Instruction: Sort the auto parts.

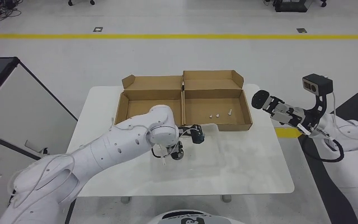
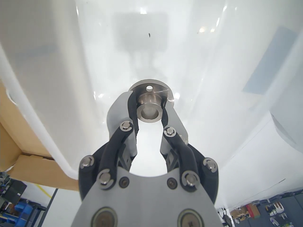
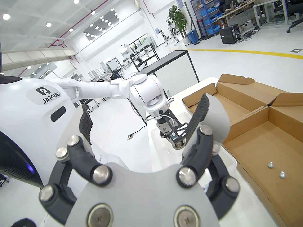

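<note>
Two cardboard boxes, the left box (image 1: 150, 104) and the right box (image 1: 201, 106), are placed side by side, touching, at the far part of the white table (image 1: 246, 162). On the floor of the right box three small metal parts (image 1: 211, 114) are seen, lying a little apart. One flanged metal bushing (image 2: 149, 114) is held by its narrow neck between the closed fingers of the left gripper (image 2: 149, 106), just in front of the boxes, over a glossy white surface. The right gripper (image 3: 144, 109) is kept wide open, with nothing between its fingers, near the right box's outer side.
</note>
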You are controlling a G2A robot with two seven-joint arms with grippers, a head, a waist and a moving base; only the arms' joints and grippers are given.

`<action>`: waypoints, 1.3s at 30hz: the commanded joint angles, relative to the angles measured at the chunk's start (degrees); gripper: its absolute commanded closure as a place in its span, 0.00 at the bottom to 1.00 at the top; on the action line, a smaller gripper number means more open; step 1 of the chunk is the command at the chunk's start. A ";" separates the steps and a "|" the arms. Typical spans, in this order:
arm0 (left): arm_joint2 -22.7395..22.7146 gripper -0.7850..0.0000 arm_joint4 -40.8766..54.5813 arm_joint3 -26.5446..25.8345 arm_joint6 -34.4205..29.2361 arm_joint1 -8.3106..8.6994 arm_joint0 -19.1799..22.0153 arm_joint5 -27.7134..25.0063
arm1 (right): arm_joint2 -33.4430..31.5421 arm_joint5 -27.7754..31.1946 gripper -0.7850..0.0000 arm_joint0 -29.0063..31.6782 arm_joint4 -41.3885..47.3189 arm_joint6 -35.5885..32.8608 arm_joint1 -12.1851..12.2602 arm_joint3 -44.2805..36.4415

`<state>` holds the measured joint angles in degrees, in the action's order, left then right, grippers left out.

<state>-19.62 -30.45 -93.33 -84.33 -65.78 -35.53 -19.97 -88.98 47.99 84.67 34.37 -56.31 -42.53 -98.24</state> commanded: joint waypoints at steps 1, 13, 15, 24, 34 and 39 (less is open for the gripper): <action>-0.79 1.00 1.44 -1.67 -0.38 0.62 0.48 0.39 | 0.00 0.00 0.00 0.00 0.00 0.00 0.00 0.00; -1.47 1.00 3.65 -3.65 0.08 1.57 1.01 -0.06 | 0.00 0.00 0.00 0.00 0.00 0.00 0.00 0.00; -1.69 1.00 3.37 -2.81 0.99 1.75 0.39 0.19 | 0.00 0.00 0.00 0.00 0.00 0.00 0.00 0.00; -16.56 1.00 21.44 -1.55 9.05 6.71 -5.75 -5.67 | 0.00 0.00 0.00 0.00 0.00 0.00 0.00 0.00; -30.53 1.00 46.84 -1.57 15.50 11.81 -16.10 -15.49 | 0.00 0.00 0.00 0.00 0.00 0.00 0.00 0.00; -32.66 1.00 59.78 -3.24 18.67 13.37 -18.86 -18.68 | 0.00 0.00 0.00 0.00 0.00 0.00 0.00 0.00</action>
<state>-52.12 27.13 -96.17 -65.95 -52.67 -54.16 -38.38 -88.98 47.99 84.67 34.37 -56.31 -42.53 -98.24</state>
